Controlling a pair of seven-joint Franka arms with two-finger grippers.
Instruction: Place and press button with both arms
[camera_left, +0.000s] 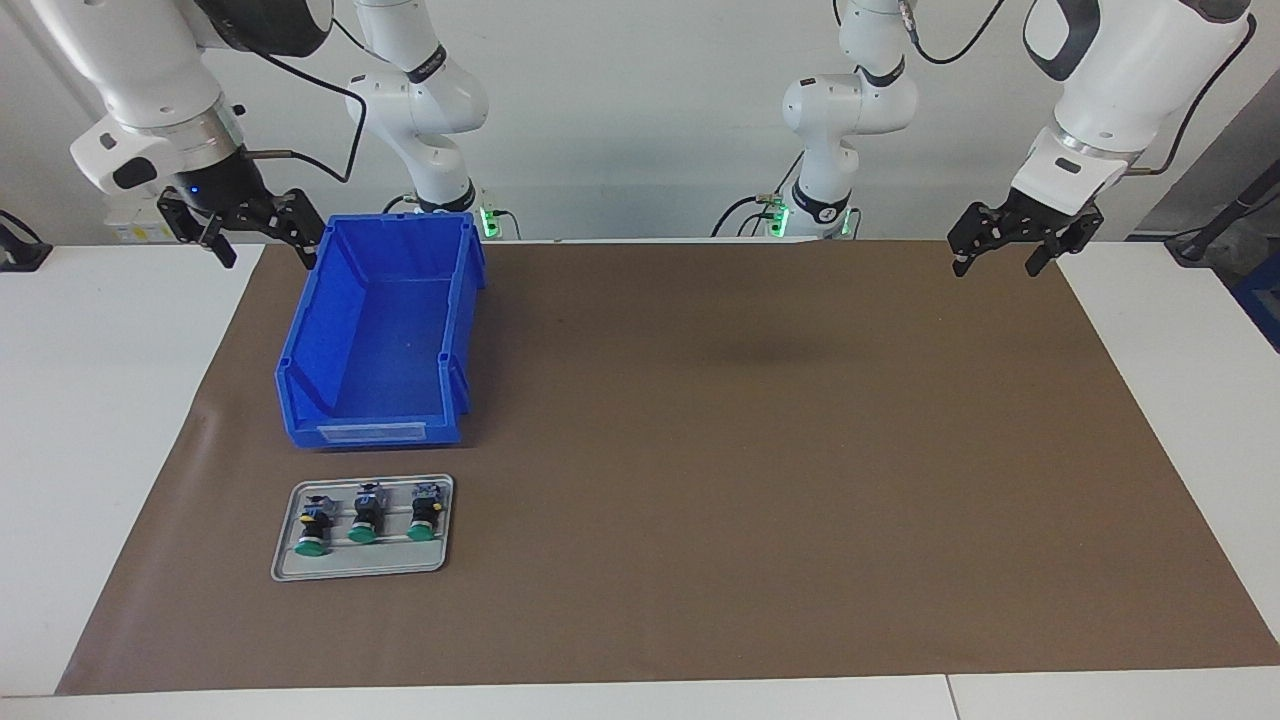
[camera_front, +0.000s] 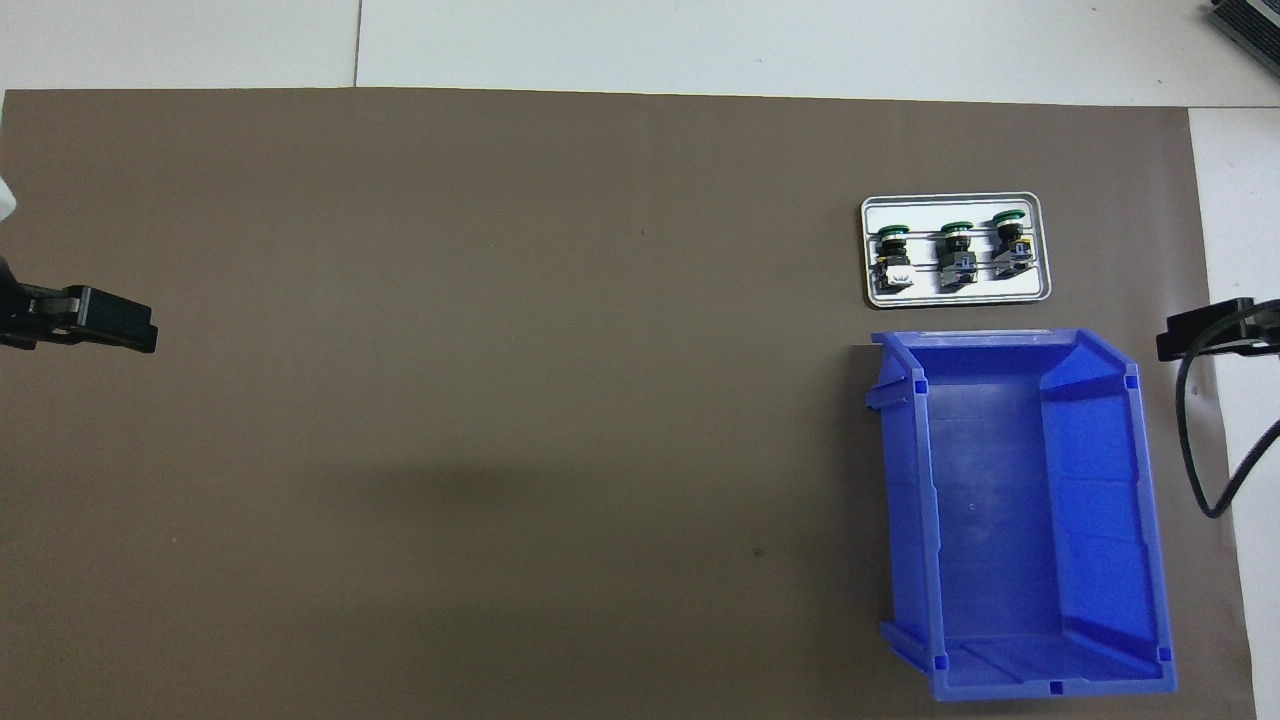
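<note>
While both hands (camera_left: 250, 232) (camera_left: 1005, 245) hang spread, empty — buttons (camera_left: 364, 514) lie flat on tray (camera_left: 290, 565), caps away from robots.

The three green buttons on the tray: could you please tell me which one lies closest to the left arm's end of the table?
The button at the end of the row on the tray, with both others lying toward the right arm's end.

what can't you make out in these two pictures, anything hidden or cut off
- Three green-capped push buttons on the grey metal tray: too small in both views to read their terminals.
- Right gripper and left gripper: cut off by the overhead view's edges.
- Blue plastic bin: in the facing view its low front wall hides part of the floor.
</note>
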